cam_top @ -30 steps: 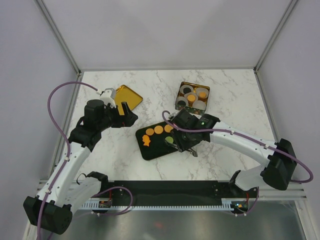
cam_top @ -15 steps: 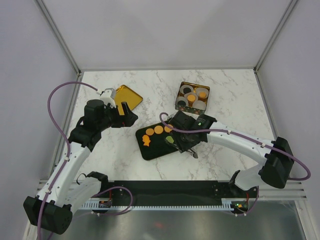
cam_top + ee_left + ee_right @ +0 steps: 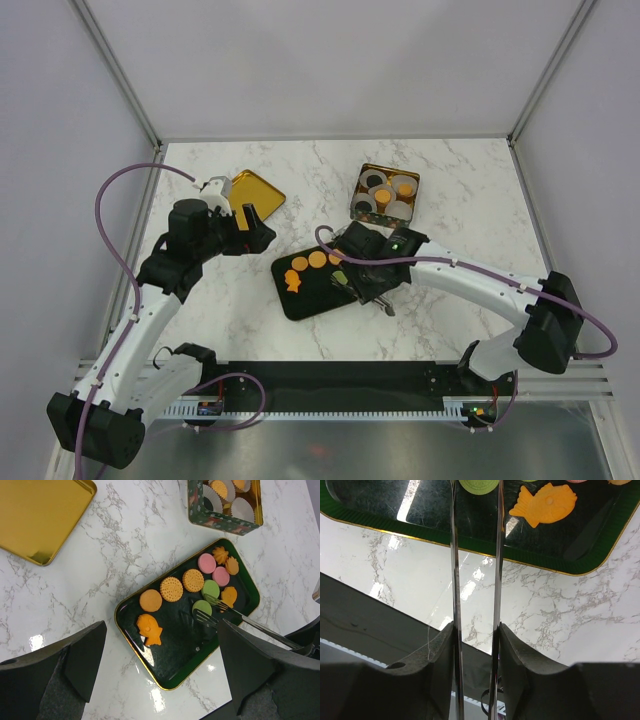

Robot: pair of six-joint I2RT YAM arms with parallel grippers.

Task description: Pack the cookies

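A dark green tray (image 3: 175, 670) holds the cookies: an orange fish (image 3: 149, 629), round orange ones (image 3: 171, 588), pink ones (image 3: 206, 563), two green ones (image 3: 210, 588), and small orange shapes (image 3: 231, 566). My right gripper (image 3: 475, 630) is shut on metal tongs (image 3: 499, 555). The tong tips straddle the nearer green cookie (image 3: 202, 607), which also shows in the right wrist view (image 3: 479, 485) beside an orange fish (image 3: 547, 502). In the top view the right gripper (image 3: 363, 283) hangs over the tray's right end. My left gripper (image 3: 250, 233) is open and empty, above the table left of the tray.
A green tin (image 3: 385, 168) with white paper cups, some holding orange or black cookies, stands behind the tray; it also shows in the left wrist view (image 3: 222, 524). Its gold lid (image 3: 255, 190) lies at the back left. The table's front edge (image 3: 370, 610) is close to the tray.
The right arm has shifted slightly to the left over the tray with the tongs. The left arm has not moved.
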